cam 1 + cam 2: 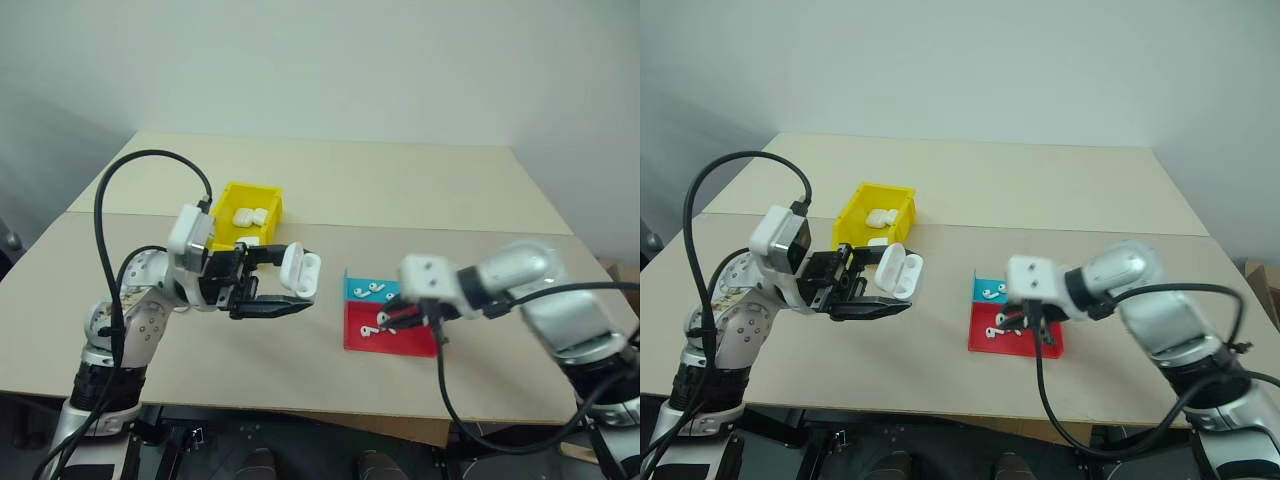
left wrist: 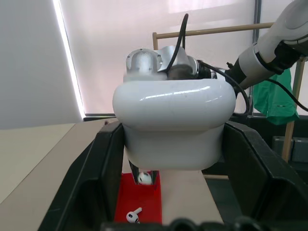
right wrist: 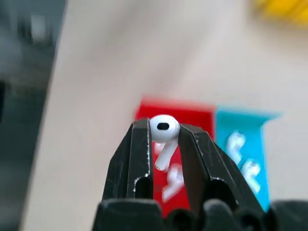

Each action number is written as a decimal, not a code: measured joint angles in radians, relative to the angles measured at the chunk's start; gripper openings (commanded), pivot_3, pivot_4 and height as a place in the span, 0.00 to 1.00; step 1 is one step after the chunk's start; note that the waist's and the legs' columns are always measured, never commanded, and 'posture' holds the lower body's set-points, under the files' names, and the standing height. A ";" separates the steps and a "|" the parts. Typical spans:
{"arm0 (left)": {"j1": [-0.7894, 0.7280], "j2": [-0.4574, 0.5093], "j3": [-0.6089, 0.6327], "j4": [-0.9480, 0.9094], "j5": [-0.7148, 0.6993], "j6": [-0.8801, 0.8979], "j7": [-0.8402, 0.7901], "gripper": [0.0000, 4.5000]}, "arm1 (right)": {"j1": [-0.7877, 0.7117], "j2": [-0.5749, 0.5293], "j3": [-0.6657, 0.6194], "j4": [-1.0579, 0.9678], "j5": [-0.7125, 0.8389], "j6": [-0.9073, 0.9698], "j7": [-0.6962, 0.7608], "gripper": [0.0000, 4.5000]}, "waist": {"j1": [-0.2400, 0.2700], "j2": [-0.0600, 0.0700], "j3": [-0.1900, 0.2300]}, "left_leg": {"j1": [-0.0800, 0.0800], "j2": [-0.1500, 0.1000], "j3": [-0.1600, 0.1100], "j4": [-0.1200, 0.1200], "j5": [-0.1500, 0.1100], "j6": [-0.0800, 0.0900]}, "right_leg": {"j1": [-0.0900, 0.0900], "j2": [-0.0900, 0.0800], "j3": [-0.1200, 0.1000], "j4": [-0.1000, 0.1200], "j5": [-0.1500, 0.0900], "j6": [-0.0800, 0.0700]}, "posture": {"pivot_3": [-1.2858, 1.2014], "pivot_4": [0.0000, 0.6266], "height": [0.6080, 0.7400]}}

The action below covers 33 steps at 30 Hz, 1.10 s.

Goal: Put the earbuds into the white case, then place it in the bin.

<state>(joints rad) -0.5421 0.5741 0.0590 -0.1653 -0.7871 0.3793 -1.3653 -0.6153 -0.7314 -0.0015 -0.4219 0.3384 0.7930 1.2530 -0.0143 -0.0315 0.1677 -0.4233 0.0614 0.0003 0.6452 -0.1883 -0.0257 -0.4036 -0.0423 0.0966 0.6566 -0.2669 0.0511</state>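
Earbud (image 3: 164,129) pinched stem-down between the right gripper (image 3: 162,139) fingers, head between the tips, held above the red half of the flat red-and-blue tray (image 1: 402,343). More earbuds (image 1: 372,292) lie loose on the tray, some on blue, some on red.

White case (image 1: 299,270) clamped in the left gripper (image 1: 283,283) fingers, lid flipped open, held up over the counter (image 1: 400,190) with its mouth turned toward the right arm. Case and held earbud well apart.

Yellow bin (image 1: 268,196) sits behind the left arm; white cases (image 1: 248,215) already inside.

Risks, as judged: grip is on a rounded glossy head, so the bud could twist or squirt out in transit. The case socket is tiny; a slightly skewed approach would knock the bud off the rim to the counter.
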 measured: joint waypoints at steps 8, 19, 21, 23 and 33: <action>-0.099 -0.059 -0.037 0.109 0.025 0.002 0.004 0.62 | -0.040 0.456 -0.320 -0.190 0.328 0.191 -0.558 0.14 | -0.008 0.001 0.000 | -0.001 0.000 -0.001 -0.001 0.000 0.000 | -0.002 0.000 0.000 0.001 0.000 0.000 | 0.52 0.24 1.00; -0.151 -0.066 -0.056 0.167 0.060 0.017 -0.005 0.62 | 0.007 0.490 -0.155 -0.244 0.393 0.170 -0.739 0.14 | -0.017 0.001 0.000 | -0.001 0.000 -0.001 -0.001 0.000 0.000 | -0.002 0.000 0.000 0.001 0.000 0.000 | 0.52 0.24 1.00; -0.153 -0.063 -0.056 0.167 0.061 0.020 -0.008 0.62 | 0.019 0.465 -0.141 -0.246 0.396 0.160 -0.738 0.14 | -0.021 0.001 0.000 | -0.001 0.000 -0.001 -0.001 0.000 0.000 | -0.002 0.000 0.000 0.000 0.000 0.000 | 0.52 0.24 1.00; -0.153 -0.062 -0.056 0.168 0.062 0.034 -0.010 0.62 | 0.035 0.446 -0.129 -0.253 0.401 0.137 -0.734 0.14 | -0.026 0.001 0.000 | -0.001 0.000 -0.001 -0.002 0.000 0.000 | -0.002 0.000 0.000 0.000 0.000 0.000 | 0.52 0.24 1.00; -0.153 -0.063 -0.056 0.162 0.061 0.039 -0.005 0.62 | 0.046 0.384 -0.056 -0.246 0.390 0.057 -0.733 0.14 | -0.030 0.001 0.000 | -0.001 0.000 -0.001 -0.002 0.000 0.000 | -0.002 0.000 0.000 0.000 0.000 0.000 | 0.52 0.24 1.00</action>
<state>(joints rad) -0.6954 0.5115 0.0031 -0.0036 -0.7259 0.4185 -1.3706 -0.5692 -0.3471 -0.0576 -0.6677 0.7289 0.8503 0.5201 -0.0447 -0.0309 0.1678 -0.4244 0.0613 -0.0006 0.6434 -0.1883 -0.0257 -0.4052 -0.0419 0.0967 0.6567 -0.2673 0.0510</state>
